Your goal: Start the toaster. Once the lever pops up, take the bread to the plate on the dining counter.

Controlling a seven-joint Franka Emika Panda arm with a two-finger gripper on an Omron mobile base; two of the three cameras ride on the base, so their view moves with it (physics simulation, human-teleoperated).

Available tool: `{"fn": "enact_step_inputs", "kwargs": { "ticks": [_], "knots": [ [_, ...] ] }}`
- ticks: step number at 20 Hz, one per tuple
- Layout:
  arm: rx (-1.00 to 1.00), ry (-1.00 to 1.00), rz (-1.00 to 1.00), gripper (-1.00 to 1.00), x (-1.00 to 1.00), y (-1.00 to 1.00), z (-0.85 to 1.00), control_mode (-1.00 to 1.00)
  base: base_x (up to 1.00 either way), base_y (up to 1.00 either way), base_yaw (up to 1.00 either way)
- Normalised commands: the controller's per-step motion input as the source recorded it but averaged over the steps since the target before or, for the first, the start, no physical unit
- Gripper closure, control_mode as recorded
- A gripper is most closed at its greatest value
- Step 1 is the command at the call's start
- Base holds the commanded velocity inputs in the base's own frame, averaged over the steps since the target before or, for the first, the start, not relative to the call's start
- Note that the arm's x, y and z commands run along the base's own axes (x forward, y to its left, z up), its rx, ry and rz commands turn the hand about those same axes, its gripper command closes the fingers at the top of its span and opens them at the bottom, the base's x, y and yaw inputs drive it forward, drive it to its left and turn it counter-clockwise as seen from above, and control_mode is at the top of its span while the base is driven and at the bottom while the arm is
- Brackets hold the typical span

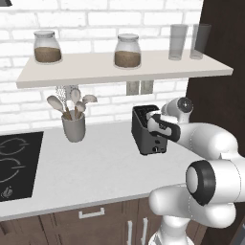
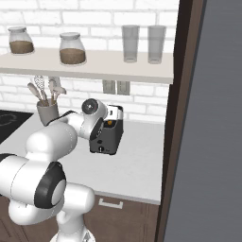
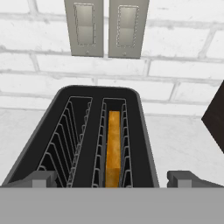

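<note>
A boxy black toaster (image 3: 87, 135) with wire-lined slots is seen on the smooth white worktop (image 1: 95, 167), below two wall switches (image 3: 106, 28). A golden bread slice (image 3: 113, 148) is held in its right slot. Above the toaster, the gripper (image 3: 111, 178) is spread open, empty.
</note>
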Motion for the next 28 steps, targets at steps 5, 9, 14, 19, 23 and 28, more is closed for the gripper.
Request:
{"fn": "enact_step_inputs", "kwargs": {
  "ticks": [5, 9, 14, 19, 23, 28],
  "knots": [
    [0.0, 0.0, 0.0, -1.0, 0.0, 0.0, 0.0, -1.0, 0.0, 0.0, 0.0],
    [0.0, 0.0, 0.0, -1.0, 0.0, 0.0, 0.0, -1.0, 0.0, 0.0, 0.0],
    [0.0, 0.0, 0.0, -1.0, 0.0, 0.0, 0.0, -1.0, 0.0, 0.0, 0.0],
    [0.0, 0.0, 0.0, -1.0, 0.0, 0.0, 0.0, -1.0, 0.0, 0.0, 0.0],
    [0.0, 0.0, 0.0, -1.0, 0.0, 0.0, 0.0, -1.0, 0.0, 0.0, 0.0],
    [0.0, 0.0, 0.0, -1.0, 0.0, 0.0, 0.0, -1.0, 0.0, 0.0, 0.0]
  ]
}}
